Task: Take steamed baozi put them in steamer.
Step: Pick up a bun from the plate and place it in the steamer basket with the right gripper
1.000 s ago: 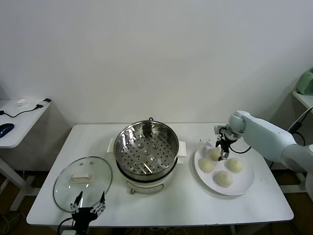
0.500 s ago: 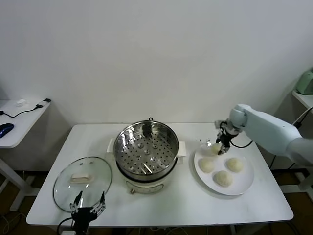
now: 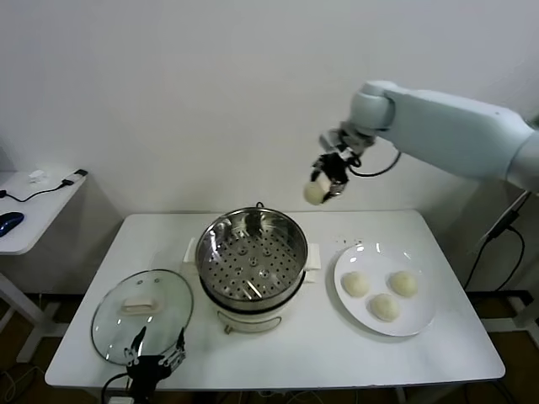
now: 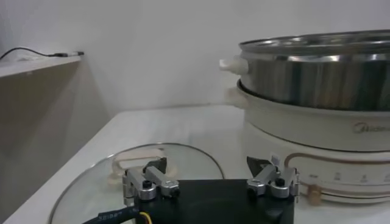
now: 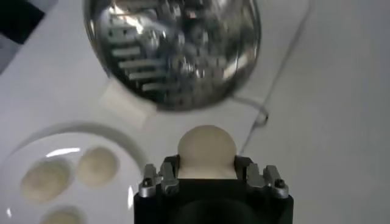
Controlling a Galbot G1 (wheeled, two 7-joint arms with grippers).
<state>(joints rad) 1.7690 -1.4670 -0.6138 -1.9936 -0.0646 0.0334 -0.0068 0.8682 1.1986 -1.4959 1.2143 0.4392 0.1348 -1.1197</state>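
My right gripper (image 3: 320, 187) is shut on one cream-white baozi (image 3: 314, 194) and holds it high in the air, above the table between the steamer and the plate; the bun shows between the jaws in the right wrist view (image 5: 206, 152). The steel steamer (image 3: 252, 252) with its perforated tray stands at the table's middle and holds no buns; it also shows in the right wrist view (image 5: 173, 52). Three baozi (image 3: 356, 284) (image 3: 402, 284) (image 3: 385, 307) lie on the white plate (image 3: 421, 316). My left gripper (image 4: 210, 179) is open and empty, low at the front left by the glass lid.
The round glass lid (image 3: 141, 313) lies flat at the table's front left, just beyond the left gripper. A side table (image 3: 34, 206) with a cable and a blue mouse stands at the far left. The steamer's cord runs behind it.
My right gripper has lifted one baozi off the plate and carried it up and to the left, toward the steamer. Three buns stay on the plate. The left arm has not moved.
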